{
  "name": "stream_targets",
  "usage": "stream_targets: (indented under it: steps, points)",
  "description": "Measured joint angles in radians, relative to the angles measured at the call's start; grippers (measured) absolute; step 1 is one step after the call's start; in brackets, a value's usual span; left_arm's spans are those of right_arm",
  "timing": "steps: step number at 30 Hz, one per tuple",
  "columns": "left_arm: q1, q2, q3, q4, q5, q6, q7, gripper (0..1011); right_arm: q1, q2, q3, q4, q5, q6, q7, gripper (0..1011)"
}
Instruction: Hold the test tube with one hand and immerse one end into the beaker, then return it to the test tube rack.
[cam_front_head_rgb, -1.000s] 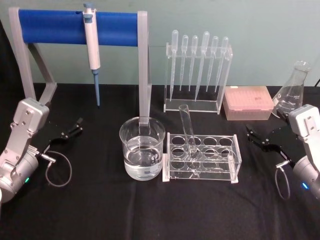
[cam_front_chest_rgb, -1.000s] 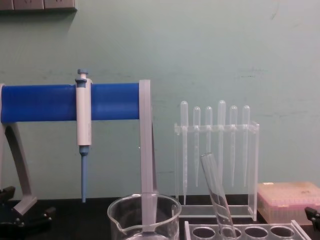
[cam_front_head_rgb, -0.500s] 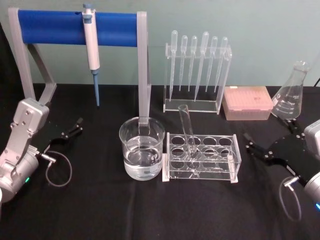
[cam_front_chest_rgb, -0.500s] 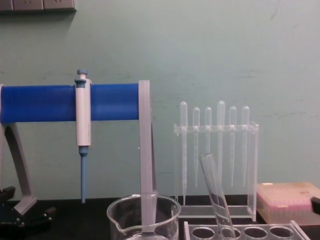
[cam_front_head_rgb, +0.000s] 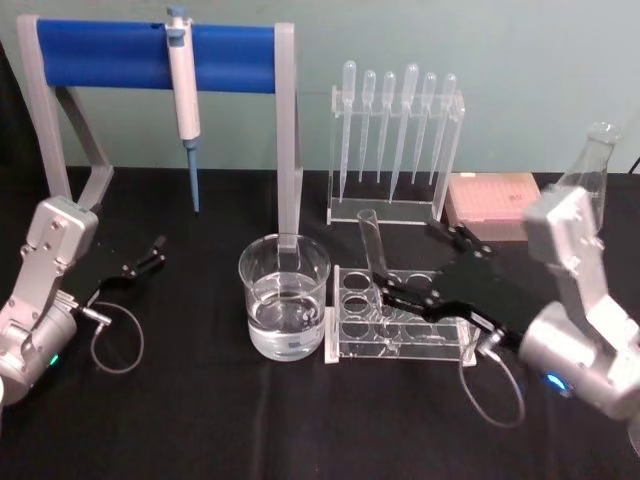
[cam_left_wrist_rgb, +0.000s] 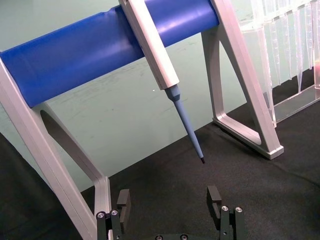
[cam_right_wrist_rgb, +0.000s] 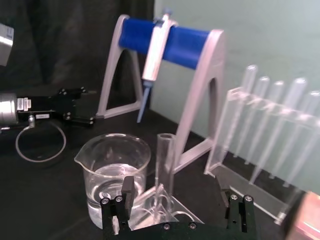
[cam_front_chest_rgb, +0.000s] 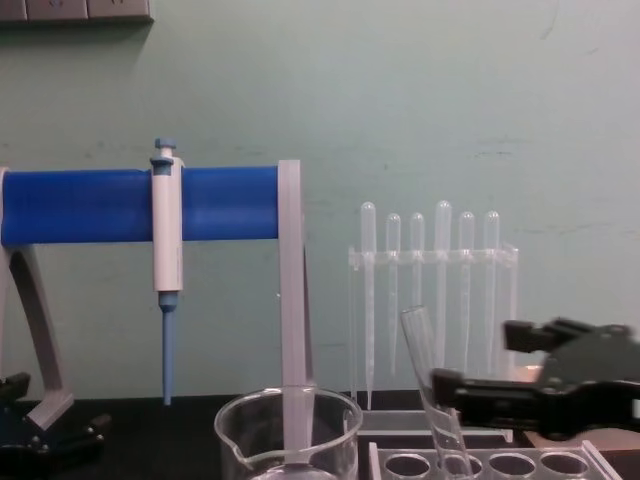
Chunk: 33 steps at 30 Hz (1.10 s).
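— What stands in the way of your right gripper (cam_right_wrist_rgb: 174, 185)?
— The test tube (cam_front_head_rgb: 374, 250) leans in the rack (cam_front_head_rgb: 342, 346) just ahead of your spread fingers (cam_right_wrist_rgb: 128, 192). The beaker (cam_front_head_rgb: 285, 300) stands just left of the rack, and the pipette stand (cam_front_head_rgb: 440, 160) rises behind it.
— Free room?
— Bare bench (cam_front_head_rgb: 200, 420) in front of both, where you can pass.

The clear test tube (cam_front_head_rgb: 376, 262) stands tilted, rim up, at mid-frame. The half-filled glass beaker (cam_front_head_rgb: 255, 320) sits upright just left of it. My right gripper (cam_front_head_rgb: 409, 262), fingers spread, hovers beside the tube.
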Motion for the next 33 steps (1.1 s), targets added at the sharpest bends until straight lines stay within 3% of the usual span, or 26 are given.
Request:
stream_targets:
  steps: [8, 14, 25, 33]
  points:
    - [0.000, 0.000, 0.000, 0.000, 0.000, 0.000, 0.000, 1000, 0.176, -0.074, -0.063, 0.102, -0.003, 0.196, 0.111, 1004]
    - [0.000, 0.000, 0.000, 0.000, 0.000, 0.000, 0.000, 1000, 0.232, -0.100, -0.082, 0.142, -0.021, 0.256, 0.145, 1004]
    - [0.000, 0.000, 0.000, 0.000, 0.000, 0.000, 0.000, 1000, 0.239, -0.120, -0.068, 0.156, -0.043, 0.282, 0.165, 1000]
    - [0.000, 0.000, 0.000, 0.000, 0.000, 0.000, 0.000, 1000, 0.215, -0.115, -0.043, 0.115, -0.043, 0.290, 0.166, 816]
